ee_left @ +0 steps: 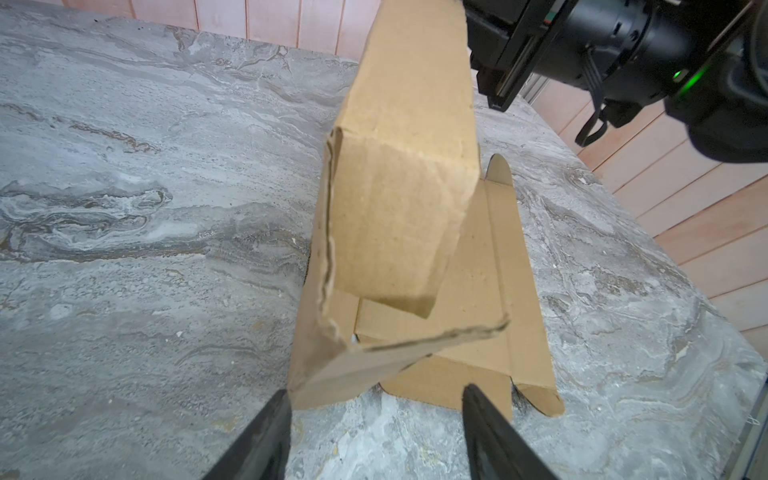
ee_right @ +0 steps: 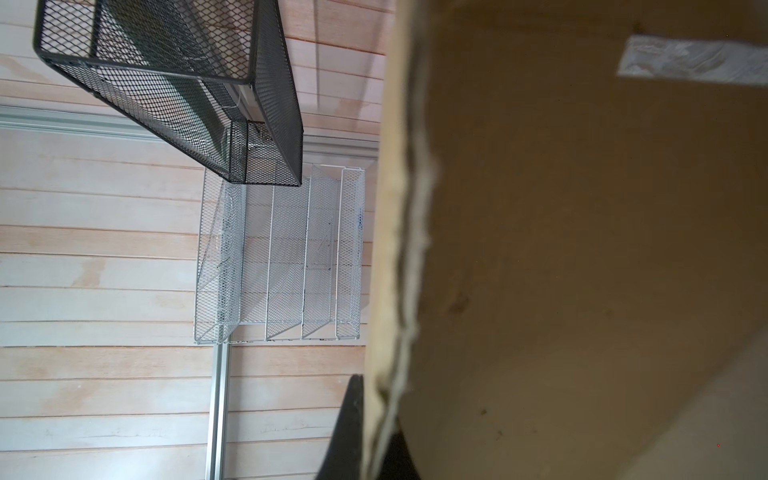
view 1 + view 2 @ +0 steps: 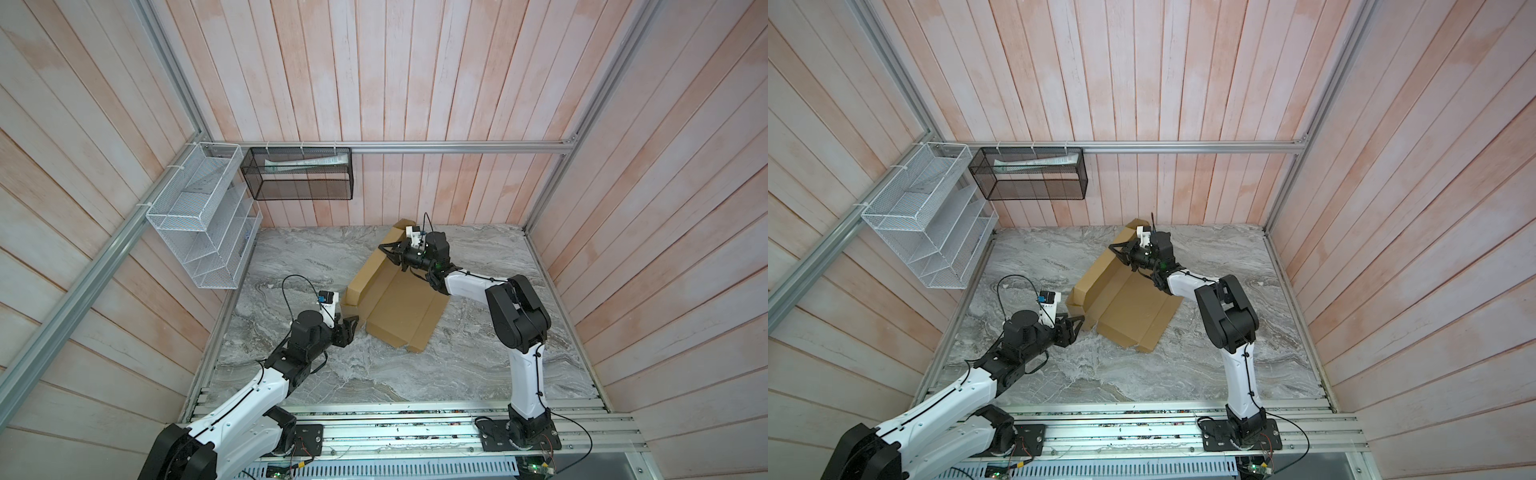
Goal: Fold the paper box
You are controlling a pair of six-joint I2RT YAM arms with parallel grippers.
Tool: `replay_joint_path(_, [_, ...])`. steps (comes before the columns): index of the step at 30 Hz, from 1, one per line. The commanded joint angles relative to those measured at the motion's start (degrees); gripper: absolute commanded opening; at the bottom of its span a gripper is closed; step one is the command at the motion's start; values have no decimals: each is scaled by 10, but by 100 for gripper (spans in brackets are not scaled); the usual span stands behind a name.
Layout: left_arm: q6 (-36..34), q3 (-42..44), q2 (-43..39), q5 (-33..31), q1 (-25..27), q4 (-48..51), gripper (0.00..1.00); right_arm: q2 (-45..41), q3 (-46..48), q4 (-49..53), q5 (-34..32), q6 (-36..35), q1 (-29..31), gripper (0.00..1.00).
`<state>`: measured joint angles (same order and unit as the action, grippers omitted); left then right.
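Note:
The paper box (image 3: 407,311) is tan cardboard, part folded, lying mid-table in both top views (image 3: 1133,311). Its long left wall (image 3: 370,270) stands raised, and its end flap (image 1: 399,208) hangs bent inward. My right gripper (image 3: 388,253) is at the far end of that wall, shut on the wall's cardboard edge (image 2: 399,249); its fingers (image 2: 353,424) pinch it. My left gripper (image 3: 351,326) hovers above the table at the box's near left corner, open, with only table between its fingertips (image 1: 471,399). One fingertip lies right beside the corner; I cannot tell whether they touch.
A white wire rack (image 3: 199,224) and a black mesh basket (image 3: 299,174) with papers hang on the left and back walls. Wooden walls close in the marble table (image 3: 374,374). An aluminium rail (image 3: 415,432) with both arm bases runs along the front.

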<state>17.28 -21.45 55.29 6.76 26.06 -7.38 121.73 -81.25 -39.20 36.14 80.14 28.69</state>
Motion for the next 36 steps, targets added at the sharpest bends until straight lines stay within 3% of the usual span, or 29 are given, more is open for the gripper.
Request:
replay_joint_path(1, [7, 10, 2, -8, 2, 9, 66, 7, -15, 11, 6, -23, -3, 0])
replay_joint_path(18, [48, 31, -2, 3, 2, 10, 64, 19, 5, -27, 8, -21, -4, 0])
replay_joint_path(36, [80, 8, 67, 31, 4, -16, 58, 32, 39, -63, 0, -12, -7, 0])
